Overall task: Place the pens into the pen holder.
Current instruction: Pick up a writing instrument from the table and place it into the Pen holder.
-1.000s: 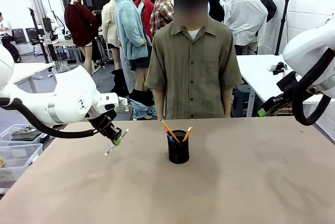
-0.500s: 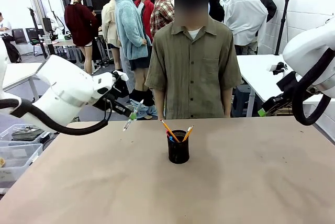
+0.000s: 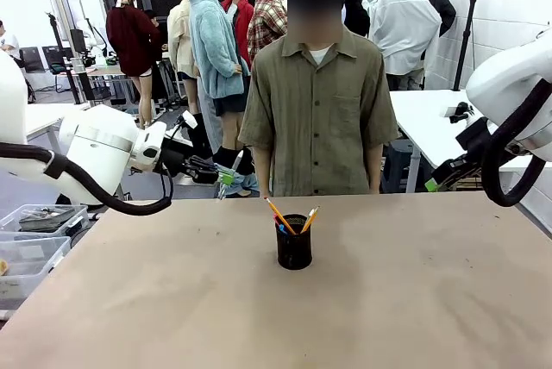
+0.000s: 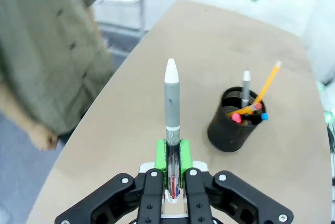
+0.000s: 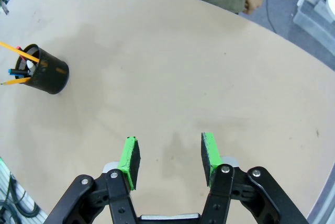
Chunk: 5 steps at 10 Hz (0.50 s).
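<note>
Left claw [image 4: 171,174] pinching white pen [image 4: 171,101] — tip pointing straight ahead, right claw [image 5: 169,157] spread, pen holder [image 4: 233,122] alongside.

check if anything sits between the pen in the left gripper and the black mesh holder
Nothing visible does. The left gripper holds the white pen above bare table; the black wire-mesh pen holder, already holding pencils, stands unobstructed.

Your left gripper [image 4: 171,169] is raised above the table's far left edge, wrist level, its 2 green pads [image 4: 160,153] clamped on a white pen [image 4: 171,98]. Your right gripper [image 5: 170,157] hangs over the table with its 2 fingers [image 5: 130,157] spread apart, nothing between them.
</note>
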Motion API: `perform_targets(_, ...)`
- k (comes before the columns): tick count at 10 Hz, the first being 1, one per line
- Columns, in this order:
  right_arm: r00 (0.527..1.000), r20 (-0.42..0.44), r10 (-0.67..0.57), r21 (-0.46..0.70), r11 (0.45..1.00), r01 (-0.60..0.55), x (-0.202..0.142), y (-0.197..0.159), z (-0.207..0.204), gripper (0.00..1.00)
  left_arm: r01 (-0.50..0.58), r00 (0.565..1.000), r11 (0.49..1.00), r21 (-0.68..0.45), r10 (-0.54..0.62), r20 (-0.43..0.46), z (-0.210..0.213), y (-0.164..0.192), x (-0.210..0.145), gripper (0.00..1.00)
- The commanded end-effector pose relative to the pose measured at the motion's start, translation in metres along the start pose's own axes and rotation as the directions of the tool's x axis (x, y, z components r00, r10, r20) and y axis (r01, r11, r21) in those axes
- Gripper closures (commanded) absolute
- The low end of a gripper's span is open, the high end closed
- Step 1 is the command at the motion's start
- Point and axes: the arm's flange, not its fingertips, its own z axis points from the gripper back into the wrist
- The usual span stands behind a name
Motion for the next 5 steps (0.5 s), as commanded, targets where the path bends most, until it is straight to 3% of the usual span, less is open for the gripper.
perform_targets(1, 1.0, 0.01, 0.019, -0.012, 1.0, -0.019, -0.003, 0.0, -0.003, 0.4, 0.089, 0.994, 0.99, -0.108, -0.081, 0.076, -0.018, -0.004, 0.004, 1.0)
perform_targets(3, 1.0, 0.01, 0.019, -0.012, 1.0, -0.019, -0.003, 0.0, -0.003, 0.4, 0.126, 0.986, 0.983, -0.135, -0.109, 0.125, -0.038, -0.016, 0.021, 1.0)
perform_targets(4, 1.0, 0.01, 0.019, -0.012, 1.0, -0.019, -0.003, 0.0, -0.003, 0.4, 0.078, 0.996, 0.995, -0.054, -0.075, 0.054, -0.042, -0.026, 0.032, 1.0)
perform_targets(5, 1.0, 0.01, 0.019, -0.012, 1.0, -0.019, -0.003, 0.0, -0.003, 0.4, 0.104, 0.993, 0.985, -0.139, -0.094, 0.077, -0.032, -0.017, 0.016, 1.0)
